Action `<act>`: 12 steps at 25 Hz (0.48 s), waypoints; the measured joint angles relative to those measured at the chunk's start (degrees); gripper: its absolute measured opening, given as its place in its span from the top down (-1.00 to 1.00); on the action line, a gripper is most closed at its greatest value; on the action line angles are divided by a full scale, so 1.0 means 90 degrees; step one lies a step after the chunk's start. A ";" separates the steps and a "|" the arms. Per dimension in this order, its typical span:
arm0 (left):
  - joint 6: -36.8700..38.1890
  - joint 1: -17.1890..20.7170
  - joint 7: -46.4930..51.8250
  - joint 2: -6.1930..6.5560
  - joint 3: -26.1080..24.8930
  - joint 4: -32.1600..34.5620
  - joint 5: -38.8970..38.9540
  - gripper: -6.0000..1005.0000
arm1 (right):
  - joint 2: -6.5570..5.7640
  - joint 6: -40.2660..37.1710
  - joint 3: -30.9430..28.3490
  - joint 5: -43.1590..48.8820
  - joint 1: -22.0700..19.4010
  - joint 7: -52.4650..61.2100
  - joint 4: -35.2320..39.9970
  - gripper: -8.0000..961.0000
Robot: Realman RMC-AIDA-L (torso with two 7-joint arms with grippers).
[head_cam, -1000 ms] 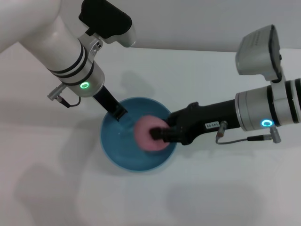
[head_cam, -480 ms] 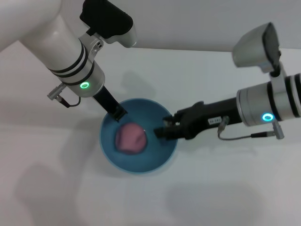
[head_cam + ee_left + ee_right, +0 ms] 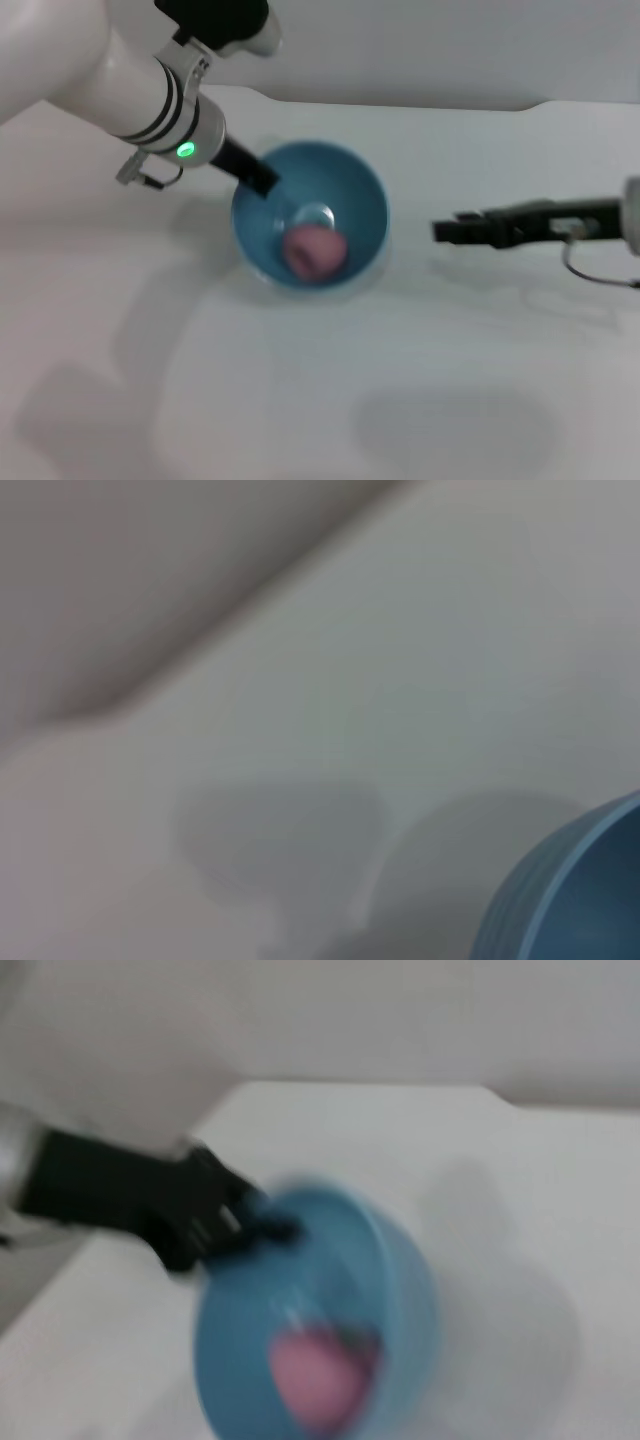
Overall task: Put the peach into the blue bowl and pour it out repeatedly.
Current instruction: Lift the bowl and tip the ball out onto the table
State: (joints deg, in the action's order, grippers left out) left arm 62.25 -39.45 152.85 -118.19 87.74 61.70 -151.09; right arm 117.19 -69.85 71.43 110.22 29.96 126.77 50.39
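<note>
One peach (image 3: 314, 250) is seen lying inside the blue bowl (image 3: 355, 190), whose rim is clamped by the left gripper (image 3: 262, 182) (bowl tilted), while the right gripper (image 3: 445, 231), whose finger gap cannot be made out, is held well apart.

We reach our left gripper (image 3: 262, 182) forward, fingers clamped, while our right gripper (image 3: 445, 231) hangs level off to the right, apart.
</note>
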 joint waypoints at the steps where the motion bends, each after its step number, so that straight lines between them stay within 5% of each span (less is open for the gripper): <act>1: -0.0478 0.0070 0.0000 -0.0002 0.0006 -0.0001 0.0001 0.99 | -0.0009 -0.0051 -0.0132 0.0165 -0.0112 0.0094 0.0001 -0.03; 6: -0.1806 0.0247 0.0077 -0.0010 0.0211 -0.0106 0.0007 0.99 | 0.0077 -0.0438 -0.0988 0.0805 -0.0631 0.0210 0.0044 -0.03; 12: -0.4261 0.0755 0.0190 -0.0029 0.1212 -0.0134 0.0002 0.99 | 0.0107 -0.0909 -0.1537 0.1646 -0.0802 0.0604 0.0067 -0.03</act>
State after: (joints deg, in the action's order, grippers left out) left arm 23.90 -32.65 154.56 -118.45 98.65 60.49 -151.07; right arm 118.15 -78.03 57.60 125.04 22.74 132.20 51.00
